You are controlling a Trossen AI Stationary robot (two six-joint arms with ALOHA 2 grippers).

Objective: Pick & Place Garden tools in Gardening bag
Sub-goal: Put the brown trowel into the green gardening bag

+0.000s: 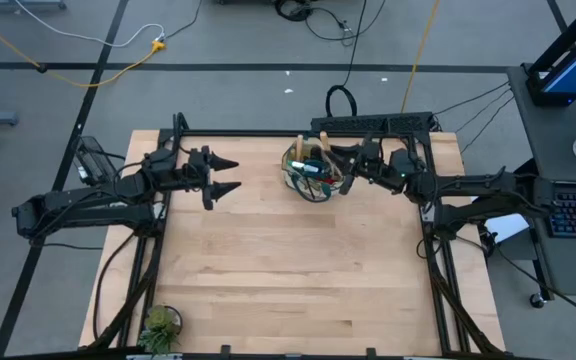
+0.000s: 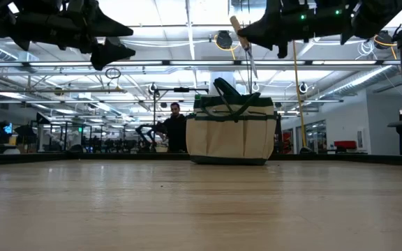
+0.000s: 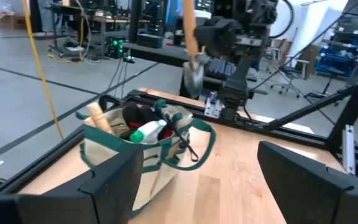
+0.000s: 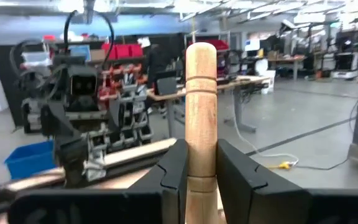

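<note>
The tan gardening bag (image 1: 310, 172) with dark green trim stands on its base at the table's far middle; it also shows in the low view (image 2: 230, 136) and the left wrist view (image 3: 135, 155). In it are a wooden handle (image 3: 97, 118), a green spray bottle (image 3: 149, 132) and dark tools. My right gripper (image 1: 340, 162) is shut on a silver trowel (image 3: 194, 73) with a wooden handle, above the bag's right side. My left gripper (image 1: 230, 175) is open and empty, in the air left of the bag. My right gripper pinches the trowel's wooden handle (image 4: 201, 143) between its two fingers, below the handle's rounded free end. The fingers come level from the table's right and lie across the handle. The trowel hangs nearly upright, blade (image 2: 251, 66) down, clear above the bag's rim.
A small leafy potted plant (image 1: 160, 325) stands at the table's near left corner. The wooden tabletop (image 1: 298, 270) stretches in front of the bag. A black frame rail (image 1: 268, 132) runs along the far edge. A person (image 2: 174, 129) sits beyond the table.
</note>
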